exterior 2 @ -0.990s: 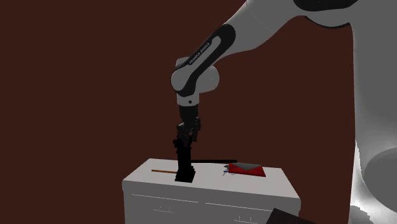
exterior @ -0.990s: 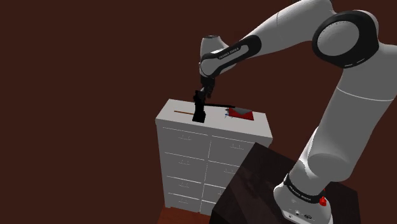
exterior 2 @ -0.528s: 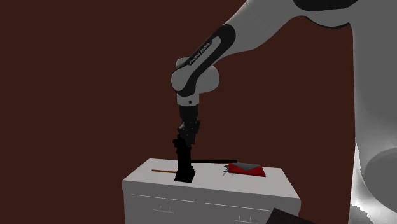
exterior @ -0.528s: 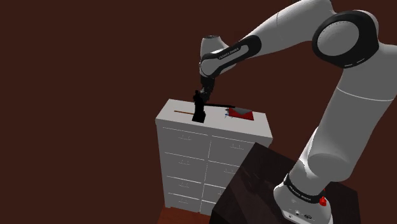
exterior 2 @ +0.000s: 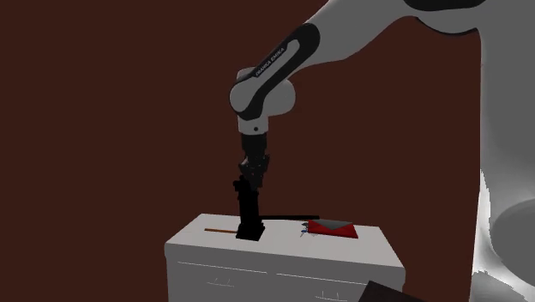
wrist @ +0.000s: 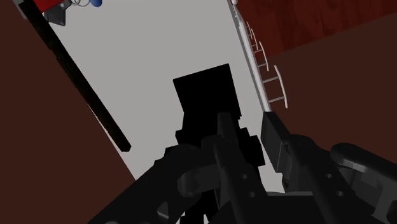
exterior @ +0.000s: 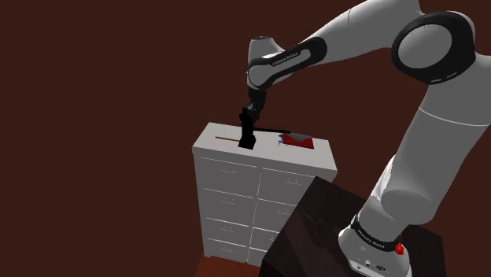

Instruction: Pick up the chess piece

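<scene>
My tool (exterior 2: 251, 176) points straight down, its two black fingers drawn in narrow and clasped on the upper part of the chess piece (exterior 2: 249, 219). Black against black makes the exact contact hard to see. The chess piece is a tall, all-black figure on a square base. It hangs upright directly beneath the tool (exterior: 249, 116), with its base at the top surface of a white chest of drawers (exterior: 228, 181). I cannot tell whether the base touches that surface. Seen along my fingers, the square base (wrist: 203, 95) shows just past the fingertips against the pale top (wrist: 165, 51). Just behind the piece a thin black rod (exterior 2: 287, 217) lies flat on the top. A thin brown stick (exterior 2: 219, 231) lies on the other side of the piece from the rod. Farther out, past the rod's end, rests a flat red object (exterior 2: 333, 227). Dark reddish-brown wall stands behind everything.
</scene>
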{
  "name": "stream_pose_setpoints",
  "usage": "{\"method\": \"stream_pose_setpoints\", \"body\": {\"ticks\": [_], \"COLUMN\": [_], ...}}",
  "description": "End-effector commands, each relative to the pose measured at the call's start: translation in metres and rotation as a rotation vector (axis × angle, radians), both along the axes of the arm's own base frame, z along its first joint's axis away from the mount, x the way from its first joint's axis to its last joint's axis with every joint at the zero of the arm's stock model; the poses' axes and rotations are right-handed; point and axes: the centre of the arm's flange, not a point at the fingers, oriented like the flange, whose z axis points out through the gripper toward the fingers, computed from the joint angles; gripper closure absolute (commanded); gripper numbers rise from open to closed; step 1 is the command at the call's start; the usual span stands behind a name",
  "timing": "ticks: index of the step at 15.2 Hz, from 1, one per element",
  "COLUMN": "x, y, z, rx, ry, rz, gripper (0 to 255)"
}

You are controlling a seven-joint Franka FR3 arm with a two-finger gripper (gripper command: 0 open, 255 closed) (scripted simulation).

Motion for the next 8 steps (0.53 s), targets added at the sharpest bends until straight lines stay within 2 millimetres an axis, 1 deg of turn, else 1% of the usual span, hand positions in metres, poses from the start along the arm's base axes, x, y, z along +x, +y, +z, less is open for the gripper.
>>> {"method": "stream_pose_setpoints", "body": {"ticks": [1,8], "x": [0.000,0.000], "y": [0.000,0.000], "z": [0.012,0.049], "rx": [0.000,0.000], "ry": [-0.001,-0.001], "rz": [0.000,0.000], "gripper": [255,255]}}
